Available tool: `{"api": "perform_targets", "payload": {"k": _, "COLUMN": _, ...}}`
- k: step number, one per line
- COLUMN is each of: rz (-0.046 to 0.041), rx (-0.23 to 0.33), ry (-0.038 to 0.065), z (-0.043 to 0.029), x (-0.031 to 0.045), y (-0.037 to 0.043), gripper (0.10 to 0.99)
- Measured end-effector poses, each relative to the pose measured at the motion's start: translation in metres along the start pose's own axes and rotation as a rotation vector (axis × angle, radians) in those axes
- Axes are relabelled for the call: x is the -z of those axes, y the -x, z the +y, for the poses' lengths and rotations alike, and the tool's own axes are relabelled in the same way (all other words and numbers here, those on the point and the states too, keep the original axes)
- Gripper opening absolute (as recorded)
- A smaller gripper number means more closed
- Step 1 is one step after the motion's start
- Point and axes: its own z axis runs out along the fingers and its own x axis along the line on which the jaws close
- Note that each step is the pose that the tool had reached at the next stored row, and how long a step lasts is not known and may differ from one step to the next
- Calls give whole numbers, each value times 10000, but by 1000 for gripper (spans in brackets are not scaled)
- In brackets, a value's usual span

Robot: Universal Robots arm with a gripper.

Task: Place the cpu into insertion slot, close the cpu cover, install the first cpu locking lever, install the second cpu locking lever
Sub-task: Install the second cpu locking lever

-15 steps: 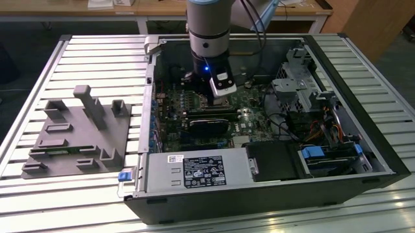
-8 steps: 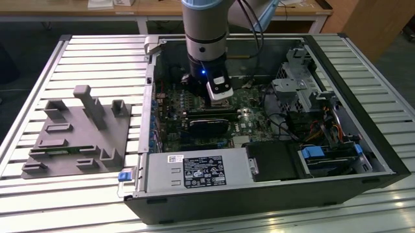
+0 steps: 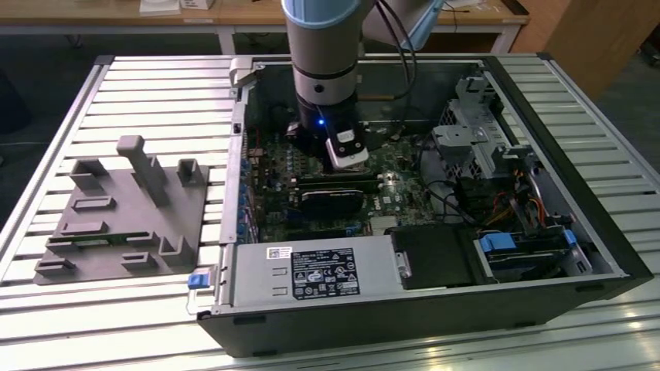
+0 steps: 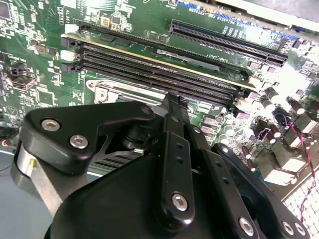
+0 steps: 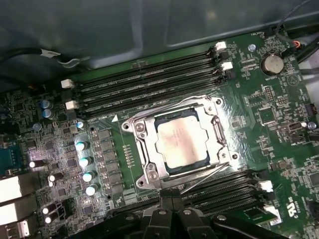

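Gripper (image 3: 348,154) hangs low inside the open case (image 3: 608,255) in the exterior view, straight down from the arm (image 3: 324,46) over the green board (image 3: 397,193). It sits above the middle of the board, near a long black card (image 3: 332,202), presumably because the socket lies beneath it. The power supply (image 3: 309,272) with its white label lies nearer the camera, and a grey fixture (image 3: 124,212) rests on the table (image 3: 62,325) to the exterior view's left, well apart from the work.

In the second wrist view the gripper (image 4: 172,102) shows from behind: its black fingers (image 4: 174,144) lie pressed together with no gap and nothing seen between them. The tip points at the metal rim of the slot (image 4: 124,92), just short of the memory slots (image 4: 159,72).

In the first wrist view the cpu (image 5: 182,142) lies flat in the slot (image 5: 144,149), its pale face bare. The cover (image 5: 218,137) appears to be folded down around it like a frame, though I cannot be sure it is fully seated. Thin wire levers (image 5: 209,175) run along the frame's edges; whether they are hooked is unclear. The gripper (image 5: 171,201) sits just beside the socket's edge, near one lever, not touching the cpu.
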Motion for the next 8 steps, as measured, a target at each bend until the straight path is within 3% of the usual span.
{"api": "perform_targets", "payload": {"k": 5, "rz": 82, "rx": 55, "ry": 246, "z": -44, "x": -26, "y": -5, "gripper": 106}}
{"api": "perform_targets", "payload": {"k": 8, "rz": 143, "rx": 77, "ry": 445, "z": -69, "x": -37, "y": -4, "gripper": 106}}
